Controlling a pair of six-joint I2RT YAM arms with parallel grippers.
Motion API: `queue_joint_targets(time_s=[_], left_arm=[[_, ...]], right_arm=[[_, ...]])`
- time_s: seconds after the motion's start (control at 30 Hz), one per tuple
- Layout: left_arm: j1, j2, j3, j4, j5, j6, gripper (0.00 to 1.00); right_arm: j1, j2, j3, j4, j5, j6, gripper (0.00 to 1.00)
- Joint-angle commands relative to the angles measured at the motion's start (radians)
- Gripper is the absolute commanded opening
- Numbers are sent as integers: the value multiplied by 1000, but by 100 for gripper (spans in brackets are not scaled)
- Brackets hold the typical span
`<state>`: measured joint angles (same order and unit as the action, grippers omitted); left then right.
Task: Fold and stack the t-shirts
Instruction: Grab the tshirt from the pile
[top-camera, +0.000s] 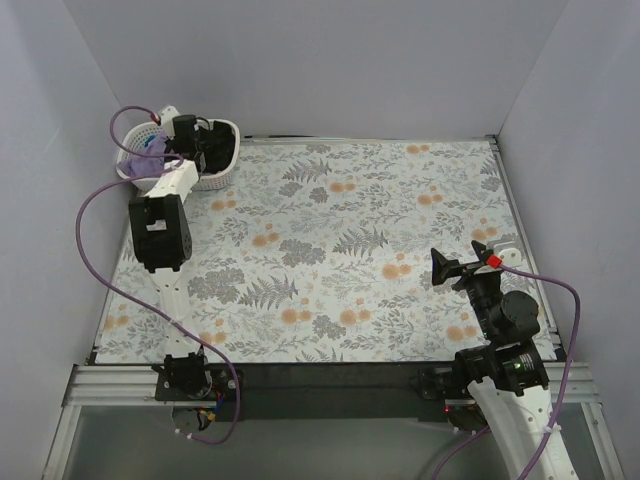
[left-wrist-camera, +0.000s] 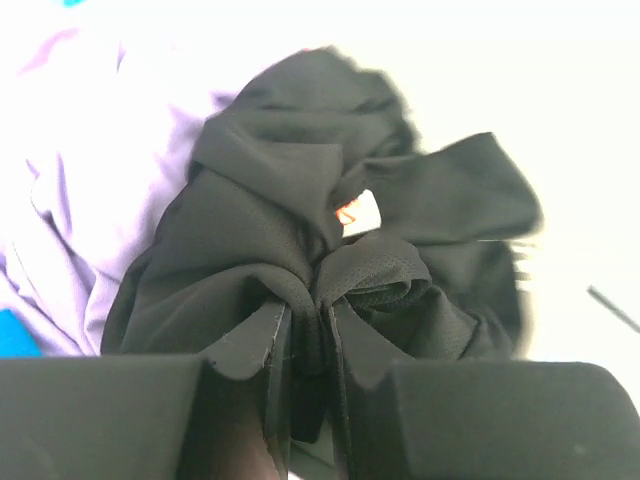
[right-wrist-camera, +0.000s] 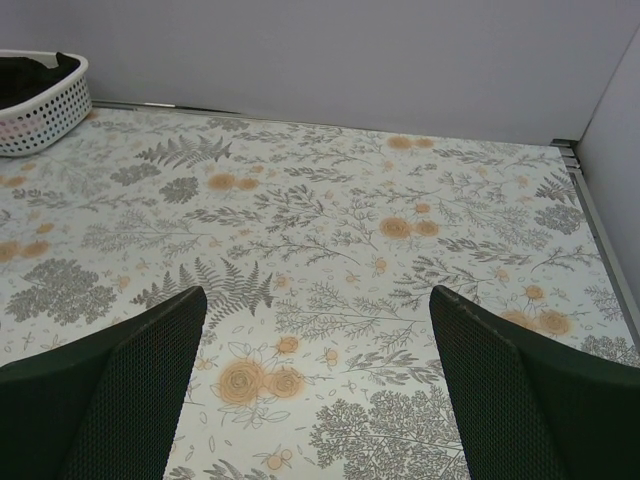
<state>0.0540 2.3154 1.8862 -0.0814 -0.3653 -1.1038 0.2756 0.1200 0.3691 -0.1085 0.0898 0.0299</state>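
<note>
Left hand (left-wrist-camera: 305, 310) pinches black t-shirt (left-wrist-camera: 270, 180) in basket (right-wrist-camera: 45, 115) beside lavender t-shirt (left-wrist-camera: 90, 170); right hand (right-wrist-camera: 318, 300) gapes.

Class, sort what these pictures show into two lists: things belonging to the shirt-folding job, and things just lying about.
Job in hand:
- black t-shirt, pinched in the left gripper
- lavender t-shirt beside it

Just lying about:
- white lattice basket
- floral table cover
</note>
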Motion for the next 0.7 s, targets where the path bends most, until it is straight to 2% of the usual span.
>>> queue_joint_targets(time_s=[0.0, 0.17, 0.33, 0.47, 0.67], left_arm=[[0, -201, -9, 75, 83, -2, 4], [-2, -307, -65, 163, 172, -4, 2], [-14, -401, -73, 170, 281, -30, 0], [-39, -439, -44, 175, 545, -65, 0], [-244, -450, 51, 155, 754, -41, 0]], right_arm=[[5, 3, 7, 38, -12, -1, 98], [5, -6, 8, 38, -18, -1, 98], [5, -17, 8, 38, -22, 1, 98], [5, -29, 8, 40, -22, -1, 98], [7, -49, 7, 38, -16, -1, 98]])
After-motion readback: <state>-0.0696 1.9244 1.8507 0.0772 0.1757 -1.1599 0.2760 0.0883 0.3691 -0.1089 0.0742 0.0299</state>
